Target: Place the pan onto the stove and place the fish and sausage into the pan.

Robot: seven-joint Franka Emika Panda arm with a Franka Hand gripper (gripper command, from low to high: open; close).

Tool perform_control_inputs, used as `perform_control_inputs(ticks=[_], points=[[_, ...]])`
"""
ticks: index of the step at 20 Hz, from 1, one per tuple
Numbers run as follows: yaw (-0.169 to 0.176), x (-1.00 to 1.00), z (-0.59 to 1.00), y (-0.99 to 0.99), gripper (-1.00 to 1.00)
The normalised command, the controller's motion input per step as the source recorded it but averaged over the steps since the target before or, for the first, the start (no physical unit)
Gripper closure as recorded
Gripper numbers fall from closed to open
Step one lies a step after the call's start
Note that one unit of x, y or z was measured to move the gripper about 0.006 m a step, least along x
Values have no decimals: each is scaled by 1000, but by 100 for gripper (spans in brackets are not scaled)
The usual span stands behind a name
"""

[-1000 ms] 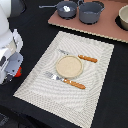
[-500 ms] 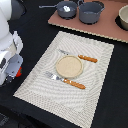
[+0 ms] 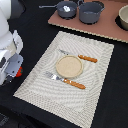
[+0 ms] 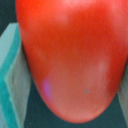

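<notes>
The small grey-blue pan (image 3: 65, 8) with its thin dark handle sits on the pinkish-brown stove (image 3: 102, 25) at the back. The white fish (image 3: 66, 8) lies inside the pan. My gripper (image 3: 16, 73) is at the exterior view's left, over the dark table beside the placemat. It is shut on the glossy red sausage (image 3: 19, 72). In the wrist view the sausage (image 4: 70, 60) fills the picture, pressed between the teal-edged grey finger pads (image 4: 11, 70).
A larger grey pot (image 3: 91, 11) stands on the stove next to the pan, and a cream-coloured bowl (image 3: 123, 17) is at the exterior view's right edge. The pale striped placemat (image 3: 40, 75) holds a tan plate (image 3: 68, 66), a fork (image 3: 65, 80) and a knife (image 3: 81, 57).
</notes>
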Motion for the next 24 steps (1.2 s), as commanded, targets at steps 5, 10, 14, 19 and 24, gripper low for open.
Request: perform_control_inputs(ticks=[5, 10, 14, 19, 24], points=[[0, 209, 943, 724, 100], [-24, 223, 635, 771, 100], [-33, 229, 517, 821, 100], [-33, 298, 395, 886, 100], [-32, 248, 259, 950, 100]])
